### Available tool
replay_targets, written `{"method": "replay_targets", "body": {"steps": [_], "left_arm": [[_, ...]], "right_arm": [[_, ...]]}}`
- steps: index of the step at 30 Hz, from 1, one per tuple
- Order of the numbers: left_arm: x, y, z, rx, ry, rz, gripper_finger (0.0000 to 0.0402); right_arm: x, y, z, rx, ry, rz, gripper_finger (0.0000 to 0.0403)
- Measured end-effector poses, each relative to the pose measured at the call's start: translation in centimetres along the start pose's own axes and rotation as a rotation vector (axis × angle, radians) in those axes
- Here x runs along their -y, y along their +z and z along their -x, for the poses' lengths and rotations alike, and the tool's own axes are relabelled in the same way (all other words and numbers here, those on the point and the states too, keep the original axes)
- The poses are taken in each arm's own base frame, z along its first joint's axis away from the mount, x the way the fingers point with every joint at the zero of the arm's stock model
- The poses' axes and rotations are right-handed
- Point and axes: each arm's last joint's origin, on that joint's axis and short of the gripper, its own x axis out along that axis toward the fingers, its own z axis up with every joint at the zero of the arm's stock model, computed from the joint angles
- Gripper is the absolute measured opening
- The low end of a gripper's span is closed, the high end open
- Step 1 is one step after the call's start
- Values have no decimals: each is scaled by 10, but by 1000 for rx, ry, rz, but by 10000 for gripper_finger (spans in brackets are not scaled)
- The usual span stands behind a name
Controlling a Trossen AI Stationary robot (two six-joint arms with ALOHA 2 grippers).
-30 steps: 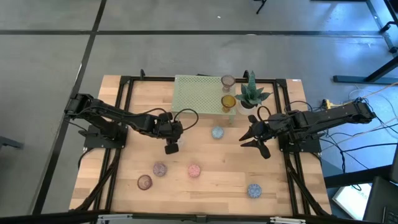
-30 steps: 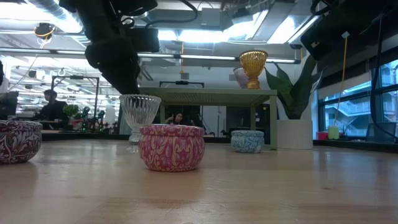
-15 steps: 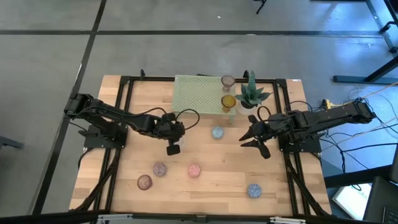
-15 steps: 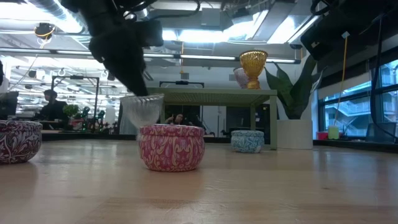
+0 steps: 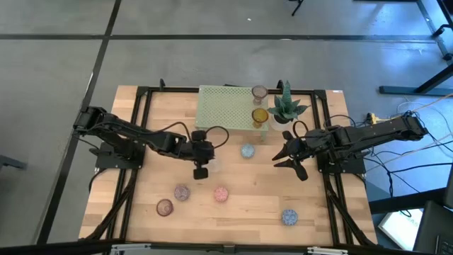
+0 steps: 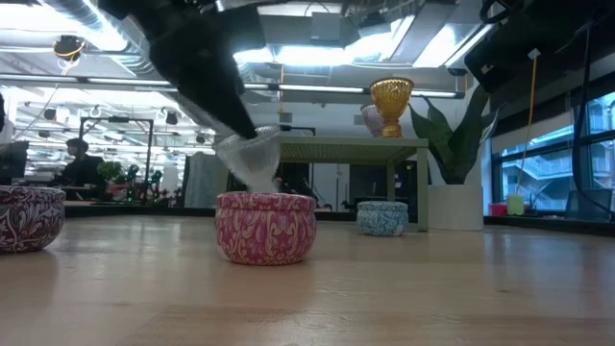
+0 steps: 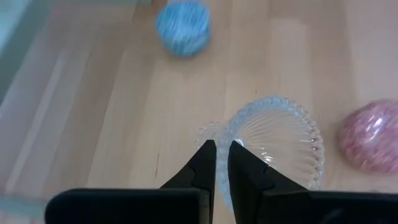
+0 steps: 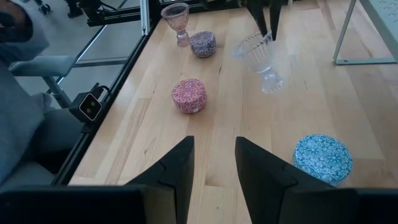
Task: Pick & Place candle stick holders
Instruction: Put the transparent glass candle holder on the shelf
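Lifting clear holder [image 7: 273,140], left gripper [image 7: 217,163] clamped on its rim mid-frame; next needs carrying to stand [image 5: 223,106].

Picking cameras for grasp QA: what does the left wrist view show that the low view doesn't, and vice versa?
Left wrist only: the left end effector shut on the rim of the clear holder.

Low only: the clear holder tilted and lifted off the table, the amber holder up on the green stand, and the plant pot.

Both: the clear holder, the pink holder and the blue holder.
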Motion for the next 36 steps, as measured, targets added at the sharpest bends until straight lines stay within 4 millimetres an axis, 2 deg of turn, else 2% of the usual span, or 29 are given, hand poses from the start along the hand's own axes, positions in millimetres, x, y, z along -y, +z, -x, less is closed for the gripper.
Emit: {"method": "replay_targets", "body": {"steps": [5, 9, 18, 22, 26, 31, 36], "left_arm": [[2, 10, 1, 97, -48, -36, 20], [2, 23, 8, 151, -23, -30, 20], [-9, 79, 46, 198, -6, 26, 20], [-26, 96, 63, 171, 24, 127, 20], [-52, 109, 73, 185, 41, 237, 20], [-91, 110, 64, 166, 52, 378, 20], [-128, 108, 52, 177, 102, 447, 20]], "right_arm": [[0, 0, 0, 0, 0, 0, 121], [0, 0, 0, 0, 0, 0, 121], [0, 0, 0, 1, 0, 25, 121], [0, 0, 0, 1, 1, 25, 121], [0, 0, 0, 1, 0, 25, 121], [0, 0, 0, 2, 1, 23, 121], [0, 0, 0, 4, 1, 23, 121]]}}
